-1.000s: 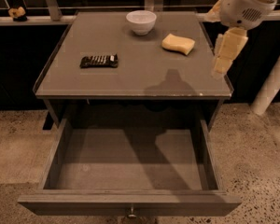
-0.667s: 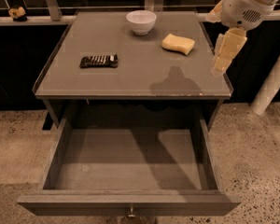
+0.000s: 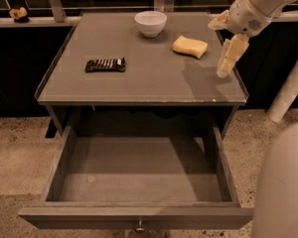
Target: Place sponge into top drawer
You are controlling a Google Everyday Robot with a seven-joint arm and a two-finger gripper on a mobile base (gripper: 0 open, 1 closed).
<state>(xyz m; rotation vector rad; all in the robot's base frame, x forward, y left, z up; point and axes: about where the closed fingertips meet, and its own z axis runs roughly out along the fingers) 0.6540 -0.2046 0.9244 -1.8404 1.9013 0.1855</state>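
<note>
Gripper (image 3: 228, 58) has edged toward the sponge (image 3: 189, 46), which sits untouched on the table (image 3: 154, 83) at its 9 o'clock; gripper wide open; top drawer (image 3: 139, 177) is open at 6 o'clock, so the grasp looks next.

The table (image 3: 149, 86) carries sponge (image 3: 189, 46), bowl (image 3: 150, 23), snack bar (image 3: 105, 64); pincer (image 3: 224, 71) hovers above its right edge.

Sponge (image 3: 190, 46): pale-yellow block with wavy edges, lying flat and slightly angled at the right rear of the tabletop (image 3: 139, 78). Top drawer (image 3: 134, 216): grey wood, pulled wide open below the tabletop, with a small round knob (image 3: 139, 227) at front centre. Gripper (image 3: 224, 69) hangs just right of the sponge, not touching it.
</note>
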